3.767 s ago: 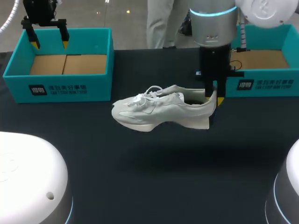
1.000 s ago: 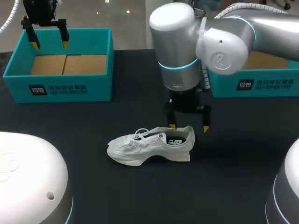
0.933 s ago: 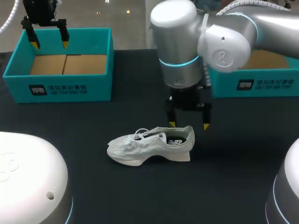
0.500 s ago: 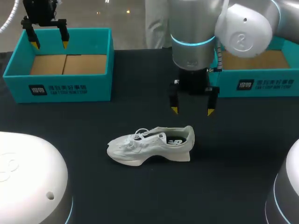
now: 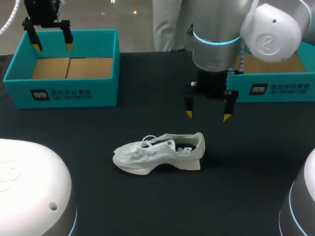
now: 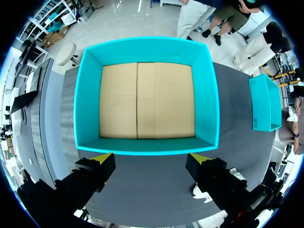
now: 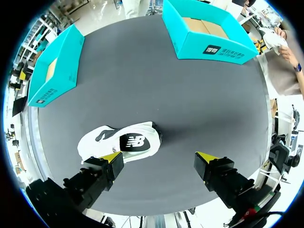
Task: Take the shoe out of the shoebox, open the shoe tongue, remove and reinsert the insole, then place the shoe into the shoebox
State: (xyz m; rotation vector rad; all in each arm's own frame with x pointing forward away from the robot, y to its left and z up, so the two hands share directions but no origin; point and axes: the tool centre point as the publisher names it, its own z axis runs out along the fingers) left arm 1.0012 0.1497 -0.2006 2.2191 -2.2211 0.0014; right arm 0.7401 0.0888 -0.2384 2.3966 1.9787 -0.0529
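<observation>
A white shoe [image 5: 157,152] lies upright on the black table, toe to the left, its dark insole showing at the heel opening. My right gripper [image 5: 206,116] hangs open above and behind the heel, clear of the shoe. In the right wrist view the shoe [image 7: 118,142] sits below one finger of that open gripper [image 7: 159,157], not between the fingers. My left gripper [image 5: 51,47] hovers open over the near part of the left teal shoebox [image 5: 61,93]. From the left wrist, this gripper [image 6: 151,159] looks down into the box [image 6: 147,145], which holds only its cardboard floor.
A second teal shoebox [image 5: 275,88] stands at the back right, partly behind my right arm; it also shows in the right wrist view [image 7: 209,50]. White robot bases fill the front corners [image 5: 29,191]. Bare black table surrounds the shoe.
My right gripper has risen and drawn back to the right, away from the shoe's heel. The shoe rests where it was set down. The left arm has not moved.
</observation>
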